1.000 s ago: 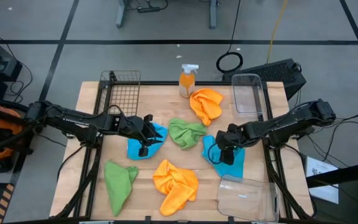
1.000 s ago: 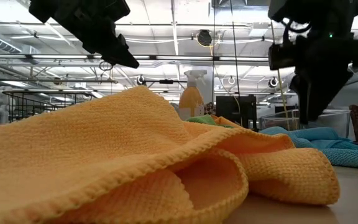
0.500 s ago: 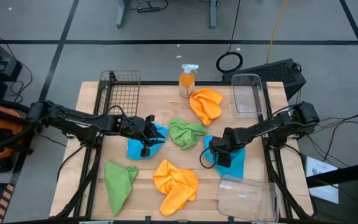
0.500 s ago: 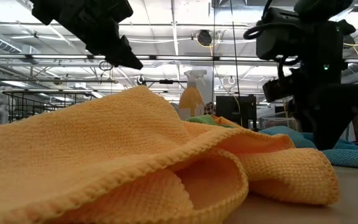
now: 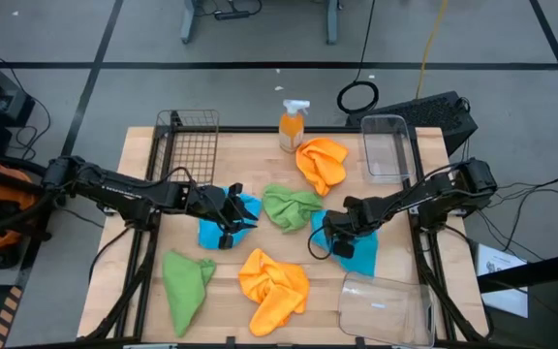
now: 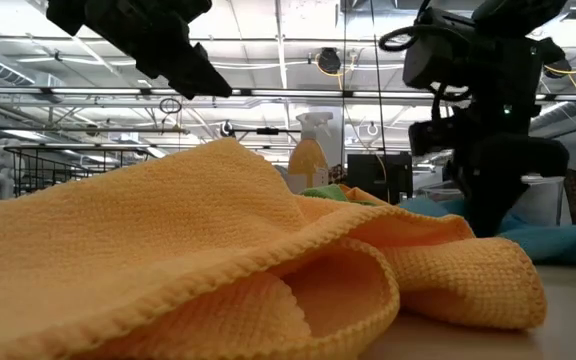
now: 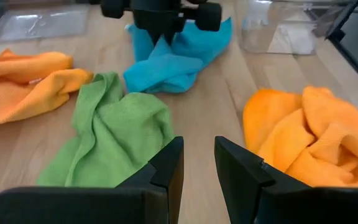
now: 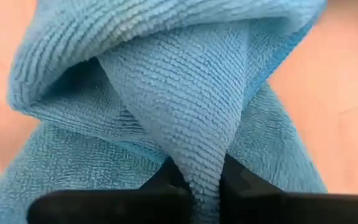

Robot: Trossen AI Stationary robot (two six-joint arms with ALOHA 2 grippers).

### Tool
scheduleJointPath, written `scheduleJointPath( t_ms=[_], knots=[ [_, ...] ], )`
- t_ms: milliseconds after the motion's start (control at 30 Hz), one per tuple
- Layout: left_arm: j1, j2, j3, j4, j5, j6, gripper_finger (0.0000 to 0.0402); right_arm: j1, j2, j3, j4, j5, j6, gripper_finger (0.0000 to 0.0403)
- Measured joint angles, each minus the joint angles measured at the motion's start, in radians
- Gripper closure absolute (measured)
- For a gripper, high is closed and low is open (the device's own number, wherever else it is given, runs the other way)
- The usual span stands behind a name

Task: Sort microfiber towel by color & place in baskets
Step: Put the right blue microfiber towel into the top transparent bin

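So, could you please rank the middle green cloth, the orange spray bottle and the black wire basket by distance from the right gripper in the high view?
1. Middle green cloth, beside the right gripper.
2. Orange spray bottle, at the far edge.
3. Black wire basket, far-left corner.

Grey floor (image 5: 260, 53), strip-lit ceiling (image 6: 268, 60)

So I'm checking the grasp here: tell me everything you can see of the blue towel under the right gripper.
The blue towel is a bright blue, ribbed microfiber cloth, crumpled on the wooden table to the right of the middle green towel. The right gripper is shut on a raised fold of it; the right wrist view shows that fold pinched into a peak between the dark fingers. The rest lies bunched on the wood.
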Motion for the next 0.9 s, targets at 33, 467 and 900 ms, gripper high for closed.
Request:
scheduleJointPath(
  t_ms=[33, 467, 900],
  knots=[
    [-0.003, 0.0, 0.0, 0.016, 0.0, 0.001, 0.0303, 0.0, -0.025, 0.0, 0.001, 0.014, 0.0, 0.0379],
    [-0.005, 0.0, 0.0, 0.257, -0.036, 0.044, 0.0303, 0.004, -0.341, 0.004, 0.263, 0.095, -0.092, 0.0391],
    [0.019, 0.0, 0.0, 0.492, -0.145, 0.162, 0.018, 0.018, -0.451, 0.005, 0.736, 0.145, -0.442, 0.039]
  ],
)
